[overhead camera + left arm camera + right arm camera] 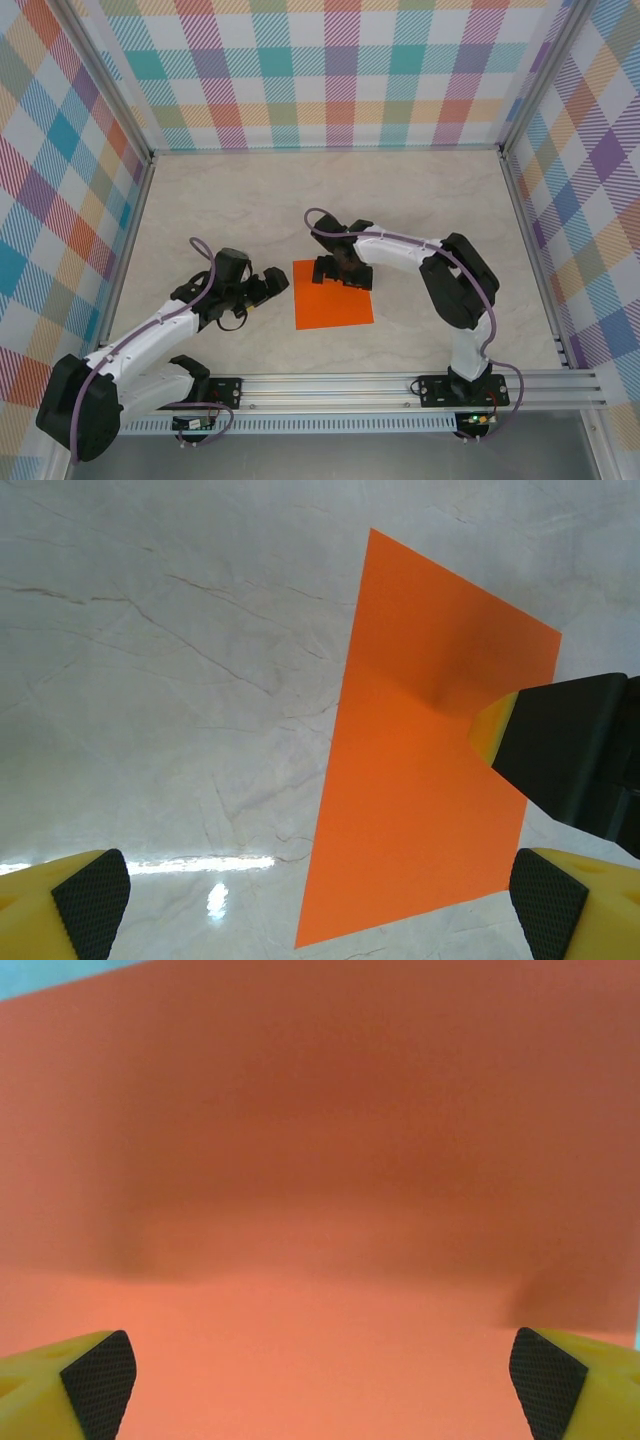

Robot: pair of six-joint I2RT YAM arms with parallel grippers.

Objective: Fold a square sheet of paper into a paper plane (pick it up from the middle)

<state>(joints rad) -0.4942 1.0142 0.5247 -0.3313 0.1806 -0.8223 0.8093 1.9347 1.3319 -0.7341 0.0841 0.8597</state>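
Top external view: a bright orange square sheet of paper (333,297) lies flat on a pale, marble-patterned table (220,200), near the middle and toward the front edge, its sides turned slightly off square to the table. The right gripper (336,270) sits over the sheet's far edge, reaching in from the right with its arm bent. The left gripper (274,285) is just beside the sheet's left edge, pointing at it without touching. Left wrist view: the paper (420,790) appears as an unfolded orange slab on the table, and the left gripper (320,910) has its jaws spread wide, one black pad (92,900) low in each corner of the view. A dark finger of the right gripper (565,745) with a yellow tip rests at the paper's far side, casting a soft shadow. Right wrist view: orange paper (320,1160) lies close beneath the right gripper (322,1390), whose jaws stand wide apart, holding nothing. Pastel plaid walls (340,70) surround the table.
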